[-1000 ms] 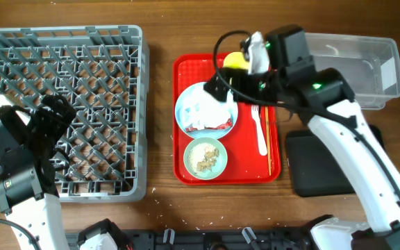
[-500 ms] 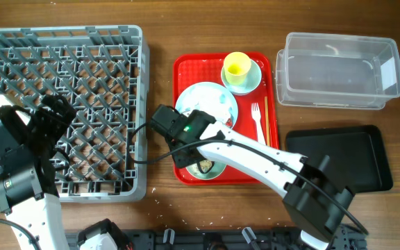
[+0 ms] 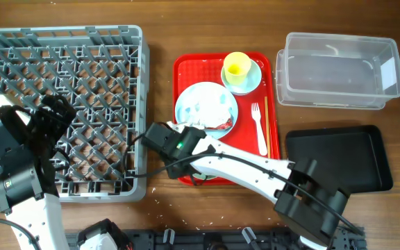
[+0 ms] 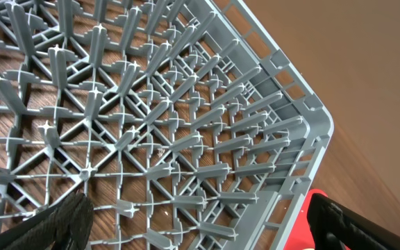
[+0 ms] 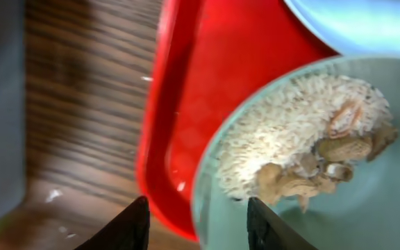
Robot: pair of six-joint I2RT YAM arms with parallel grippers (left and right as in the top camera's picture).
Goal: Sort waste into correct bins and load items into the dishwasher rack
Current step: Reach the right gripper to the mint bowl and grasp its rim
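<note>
Wooden table [image 3: 160, 42], grey rack [image 3: 82, 76], red tray [image 3: 185, 75], clear tub [image 3: 339, 69], black tray [image 3: 339, 158]

R fingers [image 5: 127, 228] apart, L fingers [image 4: 60, 223] apart

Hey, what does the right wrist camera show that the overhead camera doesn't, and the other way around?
Only the right wrist view: the rice scraps with brownish bits inside the pale green bowl, and the right hand open, fingertips either side of the bowl's rim. Overhead, the arm covers that bowl.
Only overhead: the clear tub, black tray, yellow cup and white fork.
Both: the dishwasher rack's edge, the red tray, the light blue plate and the wooden table.
</note>
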